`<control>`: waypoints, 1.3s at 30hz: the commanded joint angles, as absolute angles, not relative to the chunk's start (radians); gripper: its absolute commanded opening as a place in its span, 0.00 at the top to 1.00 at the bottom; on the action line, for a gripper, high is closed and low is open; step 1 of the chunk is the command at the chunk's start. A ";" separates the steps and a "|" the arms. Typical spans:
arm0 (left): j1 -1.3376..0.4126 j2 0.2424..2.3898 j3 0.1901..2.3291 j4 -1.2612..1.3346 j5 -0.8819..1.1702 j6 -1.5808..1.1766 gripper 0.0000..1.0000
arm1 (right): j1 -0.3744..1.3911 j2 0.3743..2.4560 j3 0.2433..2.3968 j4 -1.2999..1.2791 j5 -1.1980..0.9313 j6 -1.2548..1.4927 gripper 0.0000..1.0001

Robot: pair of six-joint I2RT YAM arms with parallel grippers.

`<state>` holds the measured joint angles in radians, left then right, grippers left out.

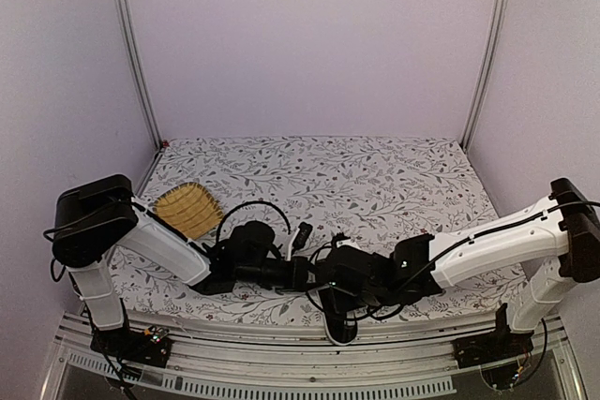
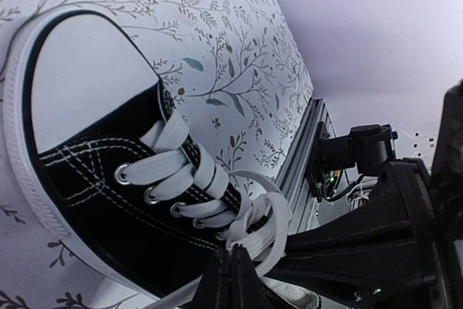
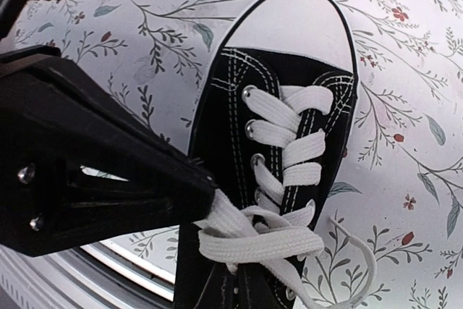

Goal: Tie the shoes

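Sneaker (image 3: 239,128) in black canvas, white toe cap (image 3: 289,23); left pincer (image 2: 231,271) clamps its lace (image 3: 260,244), right pincer (image 2: 293,255) clamps it too

Soft, even, lilac-tinted light; faint shadows; crisp wrist close-ups.

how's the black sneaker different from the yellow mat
The sneaker is black canvas with a white toe cap and white laces; the mat is plain yellow. The sneaker is a raised, laced shape; the mat is a low sheet woven in ribs. Both rest on the flowered tablecloth.
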<state>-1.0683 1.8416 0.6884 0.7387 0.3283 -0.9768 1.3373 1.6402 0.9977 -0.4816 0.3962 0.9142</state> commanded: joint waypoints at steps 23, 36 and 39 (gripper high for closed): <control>-1.054 1.824 0.652 0.737 0.202 -0.964 1.00 | 1.284 1.446 0.876 -0.509 0.187 0.872 0.98; -1.038 1.798 0.623 0.674 0.115 -0.940 1.00 | 1.280 1.382 0.795 -0.526 0.133 0.907 0.98; -1.031 1.787 0.620 0.656 0.094 -0.928 1.00 | 1.279 1.367 0.776 -0.526 0.121 0.912 0.98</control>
